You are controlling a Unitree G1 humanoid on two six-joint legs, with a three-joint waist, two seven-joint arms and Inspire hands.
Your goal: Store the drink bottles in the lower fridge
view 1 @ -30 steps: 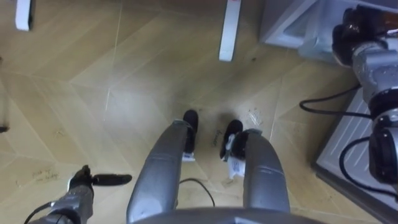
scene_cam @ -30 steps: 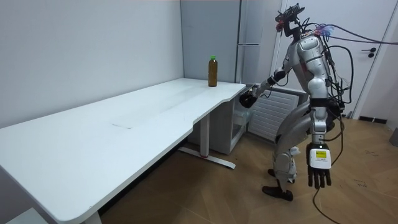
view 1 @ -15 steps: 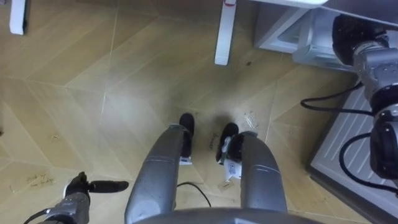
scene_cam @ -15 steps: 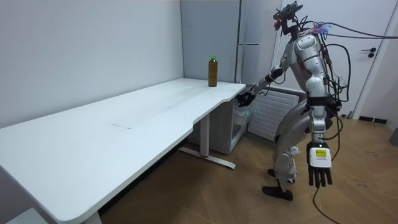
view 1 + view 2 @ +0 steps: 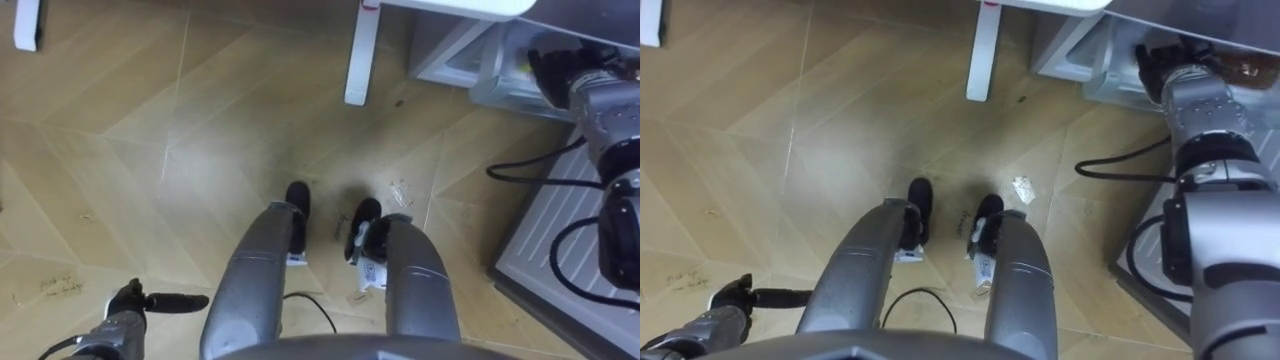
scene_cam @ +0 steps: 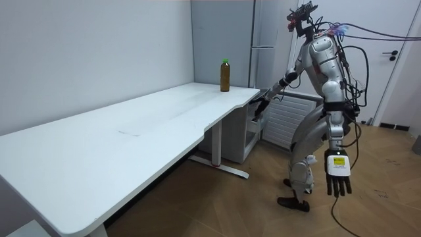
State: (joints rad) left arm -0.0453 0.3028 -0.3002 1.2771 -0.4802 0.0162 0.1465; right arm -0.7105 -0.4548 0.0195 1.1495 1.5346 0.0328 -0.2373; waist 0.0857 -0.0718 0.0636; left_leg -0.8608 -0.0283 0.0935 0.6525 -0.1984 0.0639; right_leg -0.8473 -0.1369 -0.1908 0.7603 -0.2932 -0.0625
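Note:
A brown drink bottle (image 6: 225,75) with a green cap stands upright on the far end of the white table (image 6: 131,131). I stand on the wooden floor beside that end, facing the grey fridge (image 6: 263,39). My right hand (image 6: 258,107) is stretched out to the fridge's open lower compartment (image 5: 1080,50), fingers straight and pointing down, nothing in them. In the right eye view that right hand (image 5: 1162,52) sits at the compartment's pale drawer. My left hand (image 6: 337,179) hangs open by my thigh, and its fingers (image 5: 170,299) show low on the left.
The lower fridge's open door (image 5: 570,230), pale and ribbed, stands close on my right. A white table leg (image 5: 362,50) rises just left of the compartment. A scrap of wrapper (image 5: 1023,187) lies on the floor by my feet. Wooden floor (image 5: 120,150) stretches to my left.
My right hand has gone from a curled fist to straight fingers at the fridge's lower compartment. The eye views have shifted slightly. The left hand keeps hanging.

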